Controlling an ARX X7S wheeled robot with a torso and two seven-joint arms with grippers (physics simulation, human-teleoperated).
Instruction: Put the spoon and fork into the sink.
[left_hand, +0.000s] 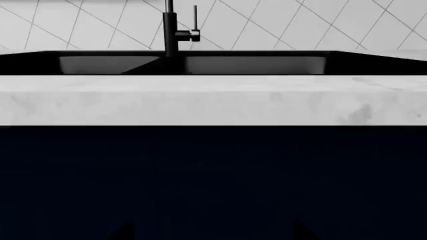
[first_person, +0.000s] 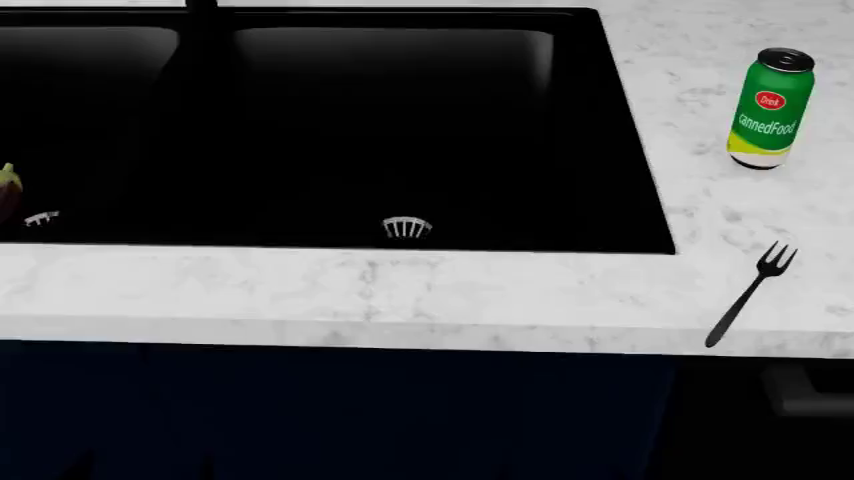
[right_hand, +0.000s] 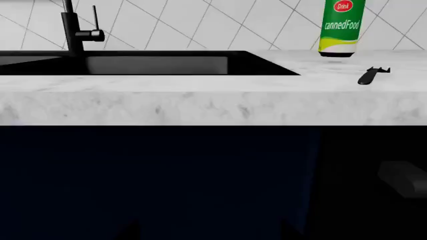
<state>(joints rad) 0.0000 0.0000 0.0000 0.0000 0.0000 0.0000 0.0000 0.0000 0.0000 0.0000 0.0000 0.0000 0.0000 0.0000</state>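
Observation:
The black fork (first_person: 751, 292) lies on the marble counter to the right of the sink (first_person: 400, 120), tines pointing away from the front edge. In the right wrist view the fork (right_hand: 372, 75) is seen end-on near the counter's front. The spoon is out of view. The black double-basin sink (left_hand: 253, 65) has a strainer (first_person: 407, 228) in its right basin. My left gripper (left_hand: 213, 231) and right gripper (right_hand: 210, 231) hang below the counter edge, facing the dark cabinet. Both are open with nothing between their dark fingertips. Both just show at the bottom edge of the head view.
A green can (first_person: 770, 108) stands upright on the counter behind the fork, also in the right wrist view as the can (right_hand: 341, 27). An eggplant (first_person: 8, 190) lies in the left basin. The tall faucet (left_hand: 172, 30) rises behind the basins. A grey cabinet handle (first_person: 801, 390) juts out at the lower right.

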